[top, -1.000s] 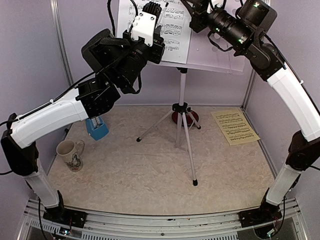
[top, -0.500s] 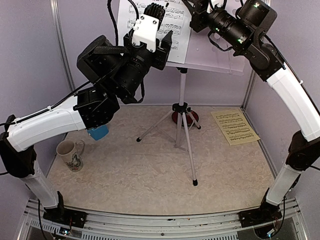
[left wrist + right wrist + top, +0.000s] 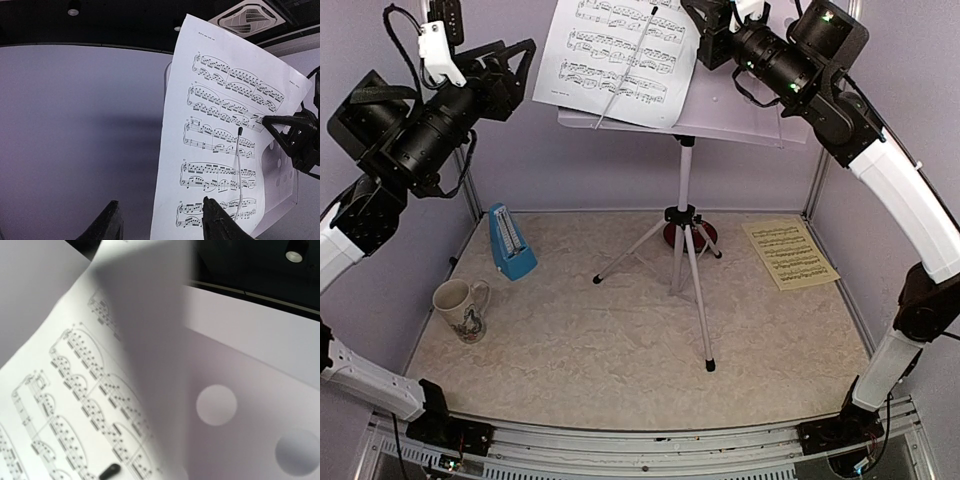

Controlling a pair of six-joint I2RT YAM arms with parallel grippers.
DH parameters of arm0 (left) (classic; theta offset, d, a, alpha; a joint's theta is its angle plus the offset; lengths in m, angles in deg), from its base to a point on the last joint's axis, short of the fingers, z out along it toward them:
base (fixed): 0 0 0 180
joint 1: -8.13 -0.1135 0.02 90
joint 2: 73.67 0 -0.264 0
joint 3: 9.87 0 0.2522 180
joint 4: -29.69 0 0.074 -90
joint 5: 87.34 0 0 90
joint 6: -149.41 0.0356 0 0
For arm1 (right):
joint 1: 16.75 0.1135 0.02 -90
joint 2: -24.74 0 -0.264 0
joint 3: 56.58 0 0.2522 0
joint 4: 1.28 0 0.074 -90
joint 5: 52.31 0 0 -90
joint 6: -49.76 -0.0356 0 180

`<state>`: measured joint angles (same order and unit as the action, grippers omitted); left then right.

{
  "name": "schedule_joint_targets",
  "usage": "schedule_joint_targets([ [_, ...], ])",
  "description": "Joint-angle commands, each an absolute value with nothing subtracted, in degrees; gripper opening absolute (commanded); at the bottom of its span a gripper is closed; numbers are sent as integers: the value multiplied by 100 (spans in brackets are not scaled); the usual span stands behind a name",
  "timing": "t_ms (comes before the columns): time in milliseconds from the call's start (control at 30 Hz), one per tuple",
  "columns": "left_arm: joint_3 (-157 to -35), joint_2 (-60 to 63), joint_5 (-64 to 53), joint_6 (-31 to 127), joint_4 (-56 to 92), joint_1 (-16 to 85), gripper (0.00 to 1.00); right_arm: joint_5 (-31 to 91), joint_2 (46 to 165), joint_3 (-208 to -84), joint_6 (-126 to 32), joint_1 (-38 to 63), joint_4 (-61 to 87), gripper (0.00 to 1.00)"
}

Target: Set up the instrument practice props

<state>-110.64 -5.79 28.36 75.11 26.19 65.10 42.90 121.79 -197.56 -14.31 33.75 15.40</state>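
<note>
The white music sheet lies on the white perforated music stand, with the stand's thin wire arm across it. The silver tripod stands mid-table. My left gripper is open and empty, left of the sheet and apart from it; in the left wrist view the sheet sits beyond the jaws. My right gripper pinches the sheet's right edge. In the right wrist view the sheet curls up against the stand. The yellow sheet lies flat at the right. The blue metronome stands at the left.
A white patterned mug stands near the left wall, in front of the metronome. A red plate lies behind the tripod's hub. The tripod's legs spread across the middle of the table. Walls close in the left, back and right sides.
My left gripper has let go of the white sheet and swung left and up, away from the stand. The metronome shows in full again. The right arm has not moved.
</note>
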Motion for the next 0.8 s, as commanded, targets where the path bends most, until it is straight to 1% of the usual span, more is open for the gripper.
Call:
schedule_joint_targets([
  [0,-10901,-612,2199,6801,2129,6054,55,4387,12019,-19691,-1317,3420,1340,0],
  [167,-11466,-289,1007,6349,1503,5231,56,4441,12054,-19703,-1217,3418,1310,0],
  [267,-11780,-22,587,6207,1358,4973,54,4456,12076,-19741,-1179,3421,1300,0],
  [400,-11958,160,133,6034,1409,4758,45,4495,12085,-19761,-1131,3422,1271,0],
  [633,-11996,262,-199,5921,1421,4689,28,4520,12140,-19853,-1063,3421,1233,0],
  [767,-11869,219,-288,5847,1510,4689,15,4579,12180,-19910,-1007,3418,1231,0],
])
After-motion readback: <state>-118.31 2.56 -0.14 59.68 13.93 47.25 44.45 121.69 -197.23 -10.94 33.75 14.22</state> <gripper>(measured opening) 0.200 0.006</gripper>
